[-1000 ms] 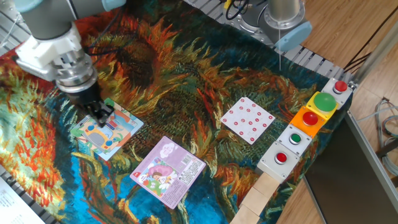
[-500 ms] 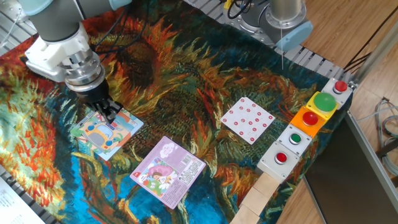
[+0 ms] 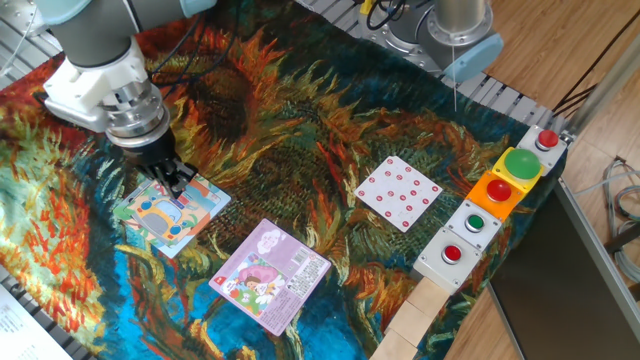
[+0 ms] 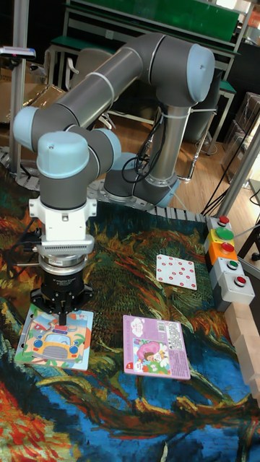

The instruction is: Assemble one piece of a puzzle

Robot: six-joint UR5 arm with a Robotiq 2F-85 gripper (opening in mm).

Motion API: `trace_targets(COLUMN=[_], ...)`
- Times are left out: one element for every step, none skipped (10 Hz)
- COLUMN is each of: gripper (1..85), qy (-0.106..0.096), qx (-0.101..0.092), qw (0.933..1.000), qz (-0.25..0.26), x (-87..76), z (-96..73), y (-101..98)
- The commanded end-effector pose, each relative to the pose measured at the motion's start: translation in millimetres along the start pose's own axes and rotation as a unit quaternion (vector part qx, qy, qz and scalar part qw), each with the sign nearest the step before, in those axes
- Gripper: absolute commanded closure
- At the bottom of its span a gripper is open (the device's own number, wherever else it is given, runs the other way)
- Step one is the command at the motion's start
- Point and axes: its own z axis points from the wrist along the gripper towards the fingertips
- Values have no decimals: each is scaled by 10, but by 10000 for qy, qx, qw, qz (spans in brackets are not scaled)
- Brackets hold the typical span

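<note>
Pale-blue and green puzzle [image 3: 168, 211] lies flat on the sunflower-print cloth [image 3: 300, 120], at the near-left of the table, with the purple-pink puzzle [image 3: 270, 274] just beside it and the white card with red dots [image 3: 398, 192] well apart towards the button boxes [image 3: 497, 205]. Gripper [image 3: 172, 178] is straight above the board's far edge, fingers pointing down, tips at or just over the surface; can't tell contact from either view. Fingers look pinched close together, but whether they're clamping a piece or simply closed I cannot tell: the tips are too dark and small. My read: this is the seating step, a piece going into a slot along that far edge. To do it well, keep the tool vertical, line up the piece's outline with the cut-out before pressing, go down slowly and stop on light resistance. The board sits loose on soft cloth, so any sideways push would likely slide or tip it. Let go only once the piece is flush, then lift straight up so it doesn't drag back out.
</note>
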Motion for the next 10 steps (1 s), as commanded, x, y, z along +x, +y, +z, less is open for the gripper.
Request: trace_targets(gripper=[843, 843, 843, 843, 843, 843, 843, 843, 843, 843], qy=[6, 5, -44, -96, -139, -135, -153, -150, -136, -134], qx=[48, -22, -89, -45, -26, -11, -54, -39, -18, -10], qw=[10000, 10000, 9999, 9999, 9999, 9999, 9998, 9998, 9998, 9998], qz=[-51, -79, -75, -107, -77, -93, -99, -115, -131, -147], x=[10, 9, -16, -43, -73, -70, -80, -78, -70, -68], z=[17, 17, 17, 17, 71, 90, 91, 102, 112, 116], y=[-29, 8, 43, 20, 44, 47, 71, 74, 71, 73])
